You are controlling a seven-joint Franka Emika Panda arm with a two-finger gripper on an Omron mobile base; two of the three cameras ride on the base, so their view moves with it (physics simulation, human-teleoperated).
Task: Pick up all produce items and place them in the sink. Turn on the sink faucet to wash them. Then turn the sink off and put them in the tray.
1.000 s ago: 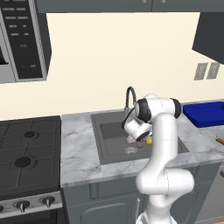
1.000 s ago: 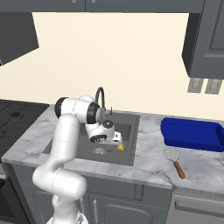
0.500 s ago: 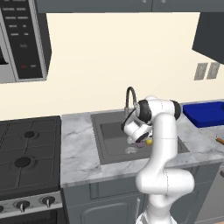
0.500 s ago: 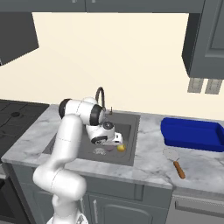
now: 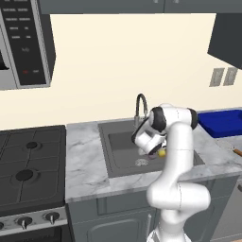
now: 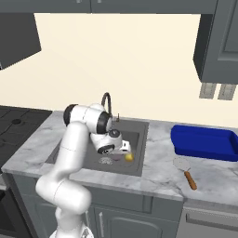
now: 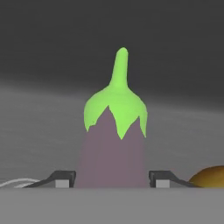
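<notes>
A: It's a kitchen, with a marble table [image 5: 85,158] running from a gas stove [image 5: 28,163] on one side to the bright blue tray [image 6: 204,142] on the other, and the dark sink [image 5: 120,151] set between them. Where is the gripper?

B: Down in the basin, the gripper [image 7: 113,178] sits low over the eggplant [image 7: 113,144]. In the hand view the purple body lies right between the two fingertips [image 7: 63,178], one on each flank, and they look to be at or just beside its sides. The jaws stand narrow, drawn in around it — whether they have full hold yet I cannot tell.

A: Which way does its long axis run?

B: Straight away from the hand, with the green stem pointing off along the basin floor. The gripper takes it across the width, which I judge the right way to hold it.

A: And the other fruit?

B: The lemon [image 6: 129,157] lies on the sink floor just beside the gripper, near the round drain [image 6: 106,161], and it peeks into the hand view at one edge. The lift must go up without knocking it.

A: Anything in the way?

B: The faucet [image 5: 140,106] arches behind the wrist — a rise toward the tray should keep clear of it. A spatula [image 6: 186,172] lies on the table in front of the tray, well apart from the sink.
</notes>
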